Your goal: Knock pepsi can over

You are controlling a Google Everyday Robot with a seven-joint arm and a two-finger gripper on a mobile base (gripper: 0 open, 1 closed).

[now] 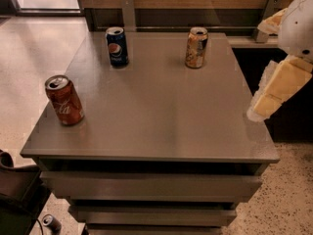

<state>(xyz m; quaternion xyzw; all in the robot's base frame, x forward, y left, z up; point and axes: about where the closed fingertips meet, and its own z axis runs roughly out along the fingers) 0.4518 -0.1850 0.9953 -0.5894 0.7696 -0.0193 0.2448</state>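
Your pincer (275, 90) hangs just off the right edge of the surface (161, 116); it is spread wide. The pepsi can (117, 47) stands upright near the far left corner, long axis vertical, silver top up.
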